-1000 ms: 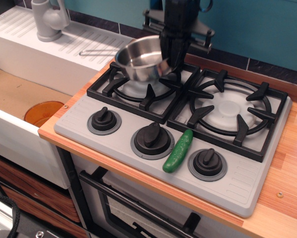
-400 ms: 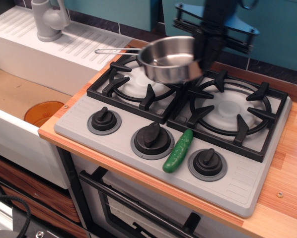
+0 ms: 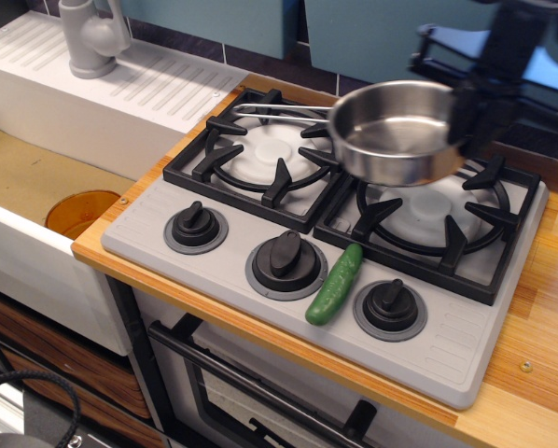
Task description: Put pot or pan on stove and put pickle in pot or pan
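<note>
While clamped by the blurred black gripper (image 3: 466,117): shiny round steel pan (image 3: 396,145), thin wire handle, above black grates.

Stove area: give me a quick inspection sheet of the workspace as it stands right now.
Surface: grey stove on a wooden counter.
Job's things: pot in the air over the right burner, tilted, empty; pickle lying between the middle and right knobs.
Clutter: orange disc low at left.
Grippers: pincer at the pot's right rim, blurred; grip looks closed.
Cables: black cable at bottom left.
Surroundings: white sink with grey tap, teal wall.
</note>
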